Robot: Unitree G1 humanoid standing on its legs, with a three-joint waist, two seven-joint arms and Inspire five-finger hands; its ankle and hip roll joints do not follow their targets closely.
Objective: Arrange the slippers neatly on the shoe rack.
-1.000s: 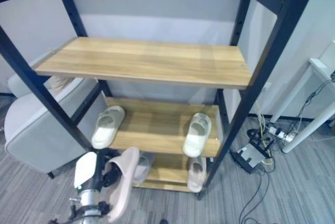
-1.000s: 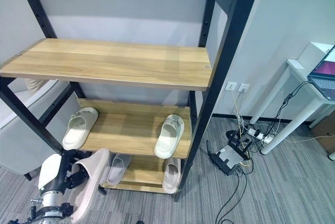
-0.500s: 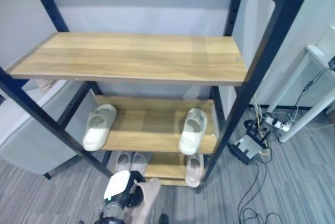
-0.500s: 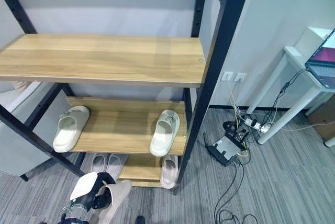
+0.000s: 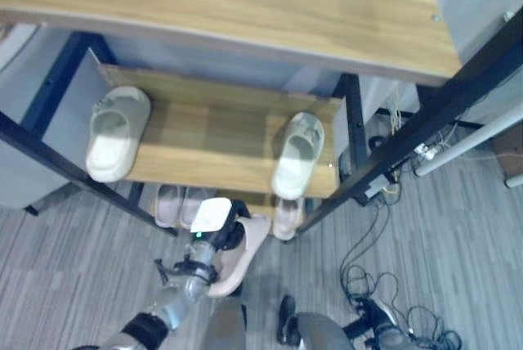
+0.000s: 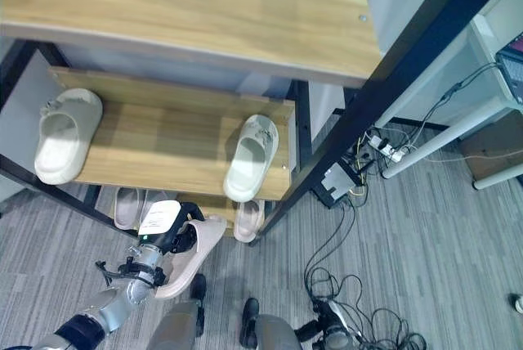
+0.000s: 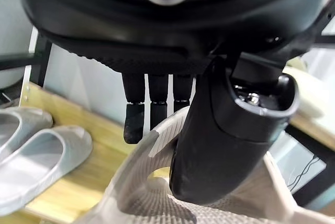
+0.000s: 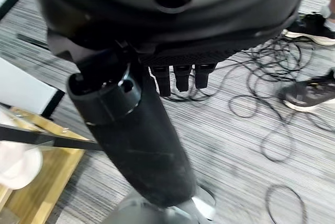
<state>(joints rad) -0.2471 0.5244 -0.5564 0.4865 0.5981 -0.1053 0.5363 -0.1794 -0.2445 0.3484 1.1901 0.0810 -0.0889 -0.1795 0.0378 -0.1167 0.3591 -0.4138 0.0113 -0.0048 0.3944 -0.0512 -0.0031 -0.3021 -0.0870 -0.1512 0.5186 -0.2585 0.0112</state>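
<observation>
Left hand (image 6: 170,231) clasps a beige slipper (image 6: 189,255) just before the shoe rack's (image 6: 188,154) bottom shelf; right hand (image 8: 157,130) hangs slack, fingers loosely extended

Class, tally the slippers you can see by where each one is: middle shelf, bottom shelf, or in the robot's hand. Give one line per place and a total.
Middle shelf: 2, the left white slipper and the right white slipper.
Bottom shelf: 3, a grey pair and a single slipper.
In the left hand: 1, the beige slipper.
Total: 6 slippers.
</observation>
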